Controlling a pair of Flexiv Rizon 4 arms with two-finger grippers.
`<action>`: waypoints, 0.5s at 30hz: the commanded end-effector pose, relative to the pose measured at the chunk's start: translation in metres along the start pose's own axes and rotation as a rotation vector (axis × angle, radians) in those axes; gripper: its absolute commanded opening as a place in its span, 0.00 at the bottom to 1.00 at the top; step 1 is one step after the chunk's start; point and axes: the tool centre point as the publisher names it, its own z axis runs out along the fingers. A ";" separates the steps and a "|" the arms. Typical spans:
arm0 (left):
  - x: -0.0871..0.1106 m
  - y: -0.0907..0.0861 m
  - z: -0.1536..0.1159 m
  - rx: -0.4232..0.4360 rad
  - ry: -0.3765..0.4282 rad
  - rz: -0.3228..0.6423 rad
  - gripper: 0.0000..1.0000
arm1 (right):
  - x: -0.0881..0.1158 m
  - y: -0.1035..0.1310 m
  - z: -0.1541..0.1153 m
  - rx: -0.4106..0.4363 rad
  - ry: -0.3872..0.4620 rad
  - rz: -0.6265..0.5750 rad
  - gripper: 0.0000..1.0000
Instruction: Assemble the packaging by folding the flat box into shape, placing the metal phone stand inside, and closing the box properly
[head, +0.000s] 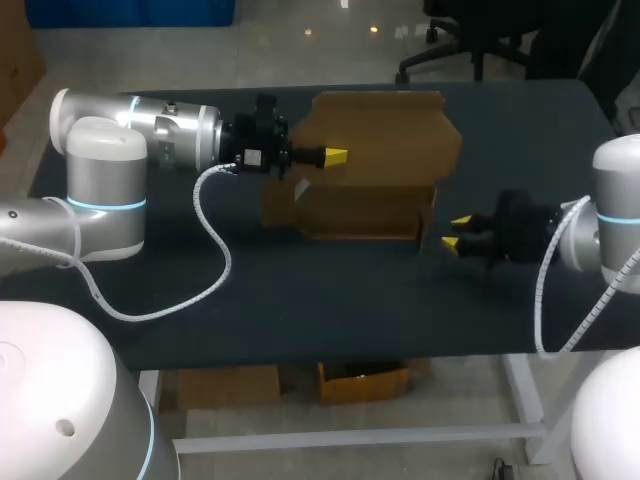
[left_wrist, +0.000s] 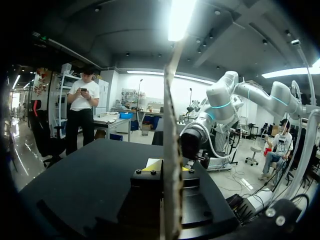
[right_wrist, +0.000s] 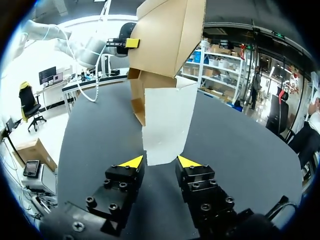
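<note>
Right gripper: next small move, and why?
Probably ease the right gripper forward to the pale end flap and start pressing it in. The gripper is open just short of that flap, which sticks out from the box toward it. The left gripper holds the lid panel upright, so the box looks steadied.

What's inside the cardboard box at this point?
No phone stand shows. The box stands with its lid raised, pinched by the left gripper; its interior shows empty in the head view. The right gripper is open beside it.
</note>
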 end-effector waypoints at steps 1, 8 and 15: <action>-0.001 0.002 0.001 0.000 0.002 0.000 0.00 | -0.005 -0.001 0.006 -0.004 0.048 -0.011 0.39; -0.001 0.002 0.001 0.000 0.002 0.000 0.00 | -0.010 0.007 0.014 -0.005 0.068 -0.048 0.39; -0.001 0.002 0.001 0.000 0.002 0.000 0.00 | -0.021 0.012 0.020 -0.009 0.077 -0.069 0.41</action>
